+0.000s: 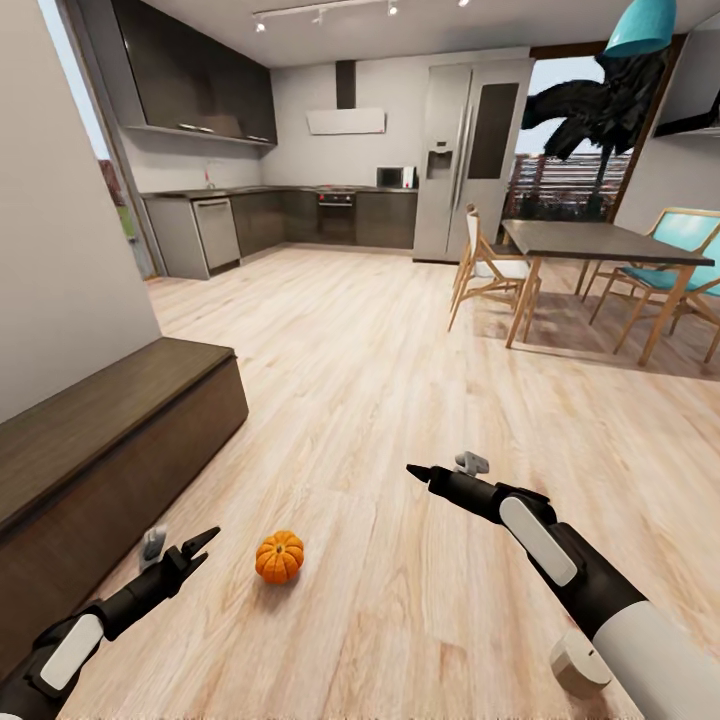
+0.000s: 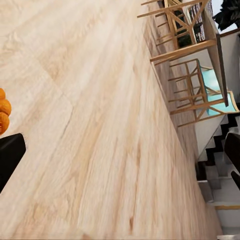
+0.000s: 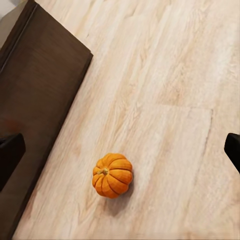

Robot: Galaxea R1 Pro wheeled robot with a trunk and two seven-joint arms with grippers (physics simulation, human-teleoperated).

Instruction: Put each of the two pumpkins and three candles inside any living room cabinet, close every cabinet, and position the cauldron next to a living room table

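Lying on the light plank floor (image 1: pixel 400 350), a small orange pumpkin (image 1: pixel 279 557) is seen alone, near the front of the long dark-brown cabinet (image 1: pixel 110 450) at the left, whose panels are shut so nothing inside can be seen. The left gripper (image 1: pixel 203 548) is held just left of the pumpkin with its fingers spread and empty. The right gripper (image 1: pixel 417 472) is raised farther right, also empty, its fingertips seen wide apart in the right wrist view.

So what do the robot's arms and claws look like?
Both arms are mostly black with white panels. The left claw has thin, pointed black fingers and a small grey part sitting on top of the wrist. The right claw is black and pointed too, with the same grey part, and a white rounded shell further back.
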